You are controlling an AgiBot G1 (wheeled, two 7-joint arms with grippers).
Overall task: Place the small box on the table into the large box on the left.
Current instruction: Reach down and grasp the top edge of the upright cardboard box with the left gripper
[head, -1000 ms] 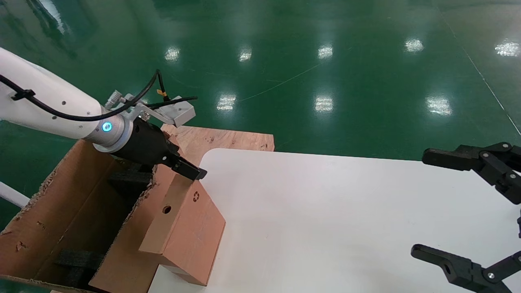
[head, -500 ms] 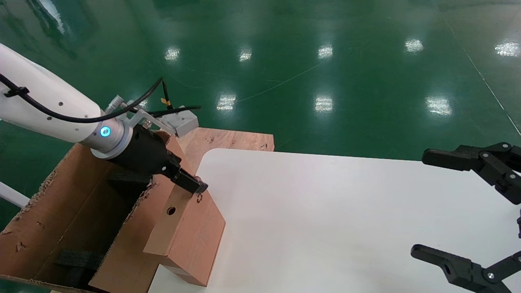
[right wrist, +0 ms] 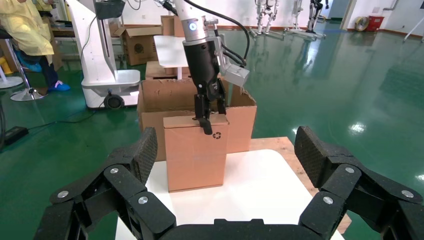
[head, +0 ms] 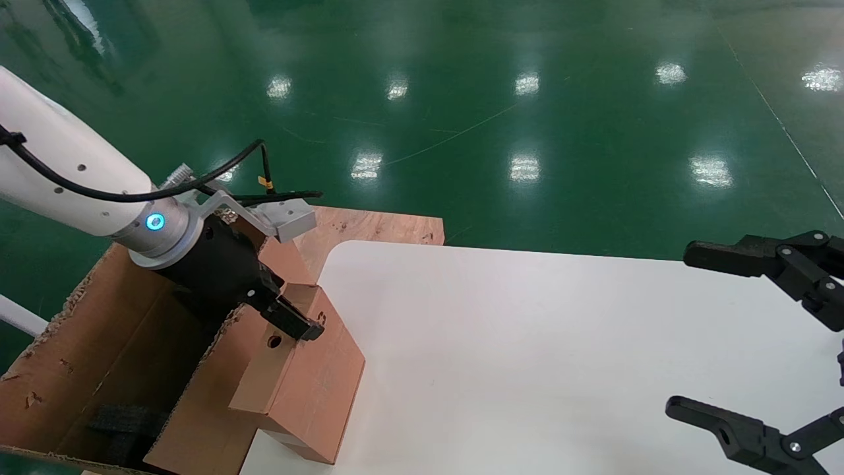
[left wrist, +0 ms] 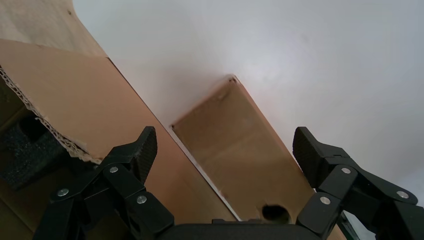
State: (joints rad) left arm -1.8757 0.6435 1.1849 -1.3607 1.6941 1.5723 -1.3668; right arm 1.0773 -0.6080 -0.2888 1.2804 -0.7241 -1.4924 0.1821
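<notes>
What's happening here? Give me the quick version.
The left hand has come down over the top edge of the small box, fingers open on either side, no grip yet. The box stands upright on the table, beside the large box on the left. The right hand waits open at the table's right side.

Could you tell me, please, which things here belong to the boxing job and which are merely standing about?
In the job: small box, large box, table, left gripper open astride the small box's top.

Standing about: plywood board, parked right gripper, black foam.
</notes>
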